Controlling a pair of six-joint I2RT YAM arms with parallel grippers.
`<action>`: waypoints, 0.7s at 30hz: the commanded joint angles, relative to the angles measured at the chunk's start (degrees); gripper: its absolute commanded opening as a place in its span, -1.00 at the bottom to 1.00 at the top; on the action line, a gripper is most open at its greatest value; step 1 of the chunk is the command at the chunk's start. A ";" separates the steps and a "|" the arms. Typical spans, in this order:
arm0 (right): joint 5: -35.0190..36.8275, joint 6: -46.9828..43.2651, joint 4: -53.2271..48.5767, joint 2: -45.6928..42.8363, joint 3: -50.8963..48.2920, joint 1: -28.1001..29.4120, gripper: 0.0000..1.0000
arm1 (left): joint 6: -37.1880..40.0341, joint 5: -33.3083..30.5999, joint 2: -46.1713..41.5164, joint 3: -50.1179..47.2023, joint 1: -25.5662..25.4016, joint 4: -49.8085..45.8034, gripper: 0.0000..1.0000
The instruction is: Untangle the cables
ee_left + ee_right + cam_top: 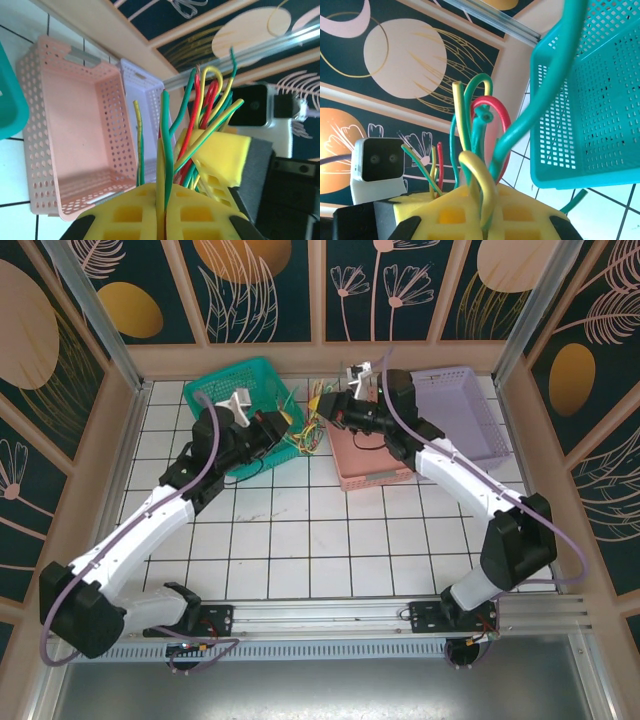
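Cables (312, 418) bunched between teal basket (250, 375), pink basket (372, 478)

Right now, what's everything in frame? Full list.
cables: one bundle, strand count unclear; yellow, green, red; held between both grippers, between the teal and pink baskets
teal basket: one, teal, far left of the table
pink basket: one, pink, far centre
lilac basket: one, lilac, far right, beside the pink basket
table: one, white tiled, under everything
left arm: one, white and black, reaching towards the bundle
right arm: one, white and black, reaching towards the bundle
left gripper: one, yellow pads, shut on cables
right gripper: one, yellow pads, shut on cables
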 commanded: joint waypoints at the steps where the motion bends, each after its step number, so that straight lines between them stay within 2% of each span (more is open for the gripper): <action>1: 3.28 1.65 6.93 -5.05 -3.05 -2.03 -1.00 | -3.79 -7.92 -4.38 -3.67 0.26 -1.02 -1.00; 5: 7.19 5.57 15.61 -9.19 -9.88 -2.28 -1.00 | -7.16 -10.85 -6.66 -6.44 0.28 -1.39 -1.00; 10: 14.00 8.58 26.71 -13.76 -17.56 -2.73 -1.00 | -14.17 -10.75 -7.93 -9.73 0.25 -1.56 -1.00; 14: 9.83 10.29 31.94 -11.29 -17.53 -3.23 -1.00 | -16.75 -6.05 -7.34 -12.16 0.27 6.95 -1.00; 15: 8.63 9.89 31.60 -10.56 -16.89 -3.07 -1.00 | -16.59 -4.94 -6.66 -11.33 0.22 7.22 -0.85; 16: 7.34 9.38 31.64 -9.85 -16.32 -2.99 -1.00 | -15.62 -3.79 -5.79 -9.85 0.23 6.92 -0.52; 17: 5.91 8.84 31.64 -9.15 -15.82 -3.15 -1.00 | -14.08 -2.67 -5.02 -8.32 0.24 6.38 -0.29; 21: 1.36 3.34 26.82 -7.06 -11.90 -3.84 -1.00 | -10.51 -2.03 -4.60 -3.62 0.25 2.91 0.33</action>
